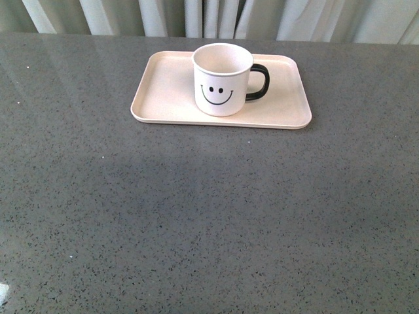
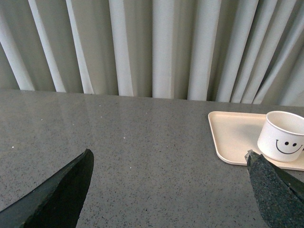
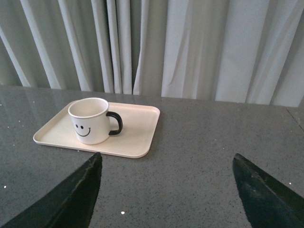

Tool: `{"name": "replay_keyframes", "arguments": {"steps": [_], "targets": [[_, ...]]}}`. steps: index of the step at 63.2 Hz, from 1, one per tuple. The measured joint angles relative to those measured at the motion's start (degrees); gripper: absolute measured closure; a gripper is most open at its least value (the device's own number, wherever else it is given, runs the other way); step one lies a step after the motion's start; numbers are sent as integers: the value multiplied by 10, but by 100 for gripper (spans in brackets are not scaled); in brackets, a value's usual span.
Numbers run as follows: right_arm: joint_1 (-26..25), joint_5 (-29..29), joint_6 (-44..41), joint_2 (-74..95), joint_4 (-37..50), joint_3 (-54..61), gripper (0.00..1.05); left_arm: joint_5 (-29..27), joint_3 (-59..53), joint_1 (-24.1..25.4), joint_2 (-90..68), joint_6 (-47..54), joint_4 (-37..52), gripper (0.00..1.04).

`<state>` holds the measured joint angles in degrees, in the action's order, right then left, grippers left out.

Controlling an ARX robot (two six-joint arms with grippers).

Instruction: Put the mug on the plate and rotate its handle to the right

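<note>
The mug [image 1: 222, 80] stands upright on the plate [image 1: 163, 91] in the upper middle of the front frame, smiley face toward the camera, its black handle [image 1: 259, 83] pointing to frame right. The plate lies flat on the grey speckled desk [image 1: 196, 216], with pale curtains [image 1: 196, 16] along the top edge. The left end effector [image 2: 168, 190] and the right end effector [image 3: 166, 190] both have fingers spread wide apart, holding nothing, each over bare desk

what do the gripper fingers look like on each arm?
Only fingertips show, in the wrist views. Left gripper: dark, near-black tapered fingers with a speckled matte surface. Right gripper: same dark pointed wedge fingers. No cables or markings visible; arms unseen.
</note>
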<state>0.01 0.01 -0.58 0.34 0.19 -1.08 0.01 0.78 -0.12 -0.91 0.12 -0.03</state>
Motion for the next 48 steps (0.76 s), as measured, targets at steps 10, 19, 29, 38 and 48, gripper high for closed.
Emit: {"name": "replay_keyframes", "arguments": {"steps": [10, 19, 29, 38, 48], "targets": [[0, 0, 0, 0, 0, 0, 10, 0, 0, 0, 0, 0, 0, 9], [0, 0, 0, 0, 0, 0, 9, 0, 0, 0, 0, 0, 0, 9], [0, 0, 0, 0, 0, 0, 9, 0, 0, 0, 0, 0, 0, 9], [0, 0, 0, 0, 0, 0, 9, 0, 0, 0, 0, 0, 0, 9], [0, 0, 0, 0, 0, 0, 9, 0, 0, 0, 0, 0, 0, 9]]}}
